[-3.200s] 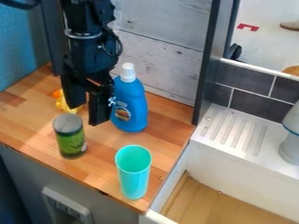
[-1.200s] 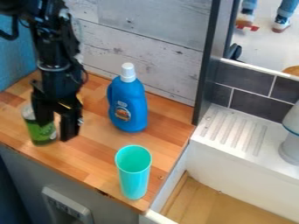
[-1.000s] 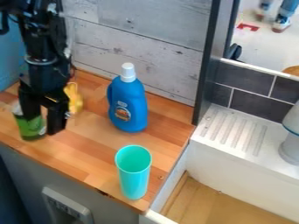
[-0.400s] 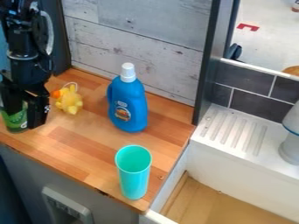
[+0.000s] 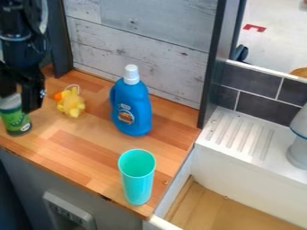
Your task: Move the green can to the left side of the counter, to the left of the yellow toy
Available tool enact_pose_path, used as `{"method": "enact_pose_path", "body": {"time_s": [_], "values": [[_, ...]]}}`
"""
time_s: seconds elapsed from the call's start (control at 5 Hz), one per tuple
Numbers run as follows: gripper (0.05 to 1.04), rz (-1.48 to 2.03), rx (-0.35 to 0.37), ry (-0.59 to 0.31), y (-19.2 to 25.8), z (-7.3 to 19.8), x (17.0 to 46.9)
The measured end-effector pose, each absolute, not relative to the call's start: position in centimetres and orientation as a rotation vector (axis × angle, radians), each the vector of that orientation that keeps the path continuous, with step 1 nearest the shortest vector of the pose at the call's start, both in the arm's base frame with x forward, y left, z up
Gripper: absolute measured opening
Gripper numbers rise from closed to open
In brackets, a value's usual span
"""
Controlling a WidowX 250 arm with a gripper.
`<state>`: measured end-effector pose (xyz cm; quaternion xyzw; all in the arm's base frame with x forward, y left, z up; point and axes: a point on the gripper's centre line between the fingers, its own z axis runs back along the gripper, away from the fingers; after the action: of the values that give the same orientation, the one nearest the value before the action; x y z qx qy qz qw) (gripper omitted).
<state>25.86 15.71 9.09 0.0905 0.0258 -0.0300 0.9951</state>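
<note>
The black gripper (image 5: 19,101) is at the left edge, over the top of a green can (image 5: 16,120) with a grey lid. Its fingers stand apart, one beside the lid on the right and the other behind or over its left part. The can is upright on the wooden counter (image 5: 90,139). Right of the can lies a yellow plush toy (image 5: 72,104) with an orange part. A blue bottle (image 5: 132,108) with a white cap stands upright near the back wall. Toward the front corner stands a turquoise cup (image 5: 137,177), upright.
A white sink unit with a ridged drainboard (image 5: 243,134) adjoins the counter's right side. A dark upright post (image 5: 214,63) rises at the counter's back right corner. A grey-white object (image 5: 298,143) stands at the right edge. Pale wood planks (image 5: 150,49) form the back wall.
The gripper moved left and down with the can, pushing or carrying it toward the left edge, then rose a little from around it. The can stays on the counter, and the plush toy is uncovered.
</note>
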Motion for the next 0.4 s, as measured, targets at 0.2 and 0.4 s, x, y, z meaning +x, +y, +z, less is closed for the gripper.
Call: {"method": "enact_pose_path", "body": {"time_s": [0.2,0.4], "values": [[1.001,-0.061,0.150,-0.009,14.9,11.0,26.3],[1.001,-0.116,0.124,-0.096,13.7,12.9,28.7]]}}
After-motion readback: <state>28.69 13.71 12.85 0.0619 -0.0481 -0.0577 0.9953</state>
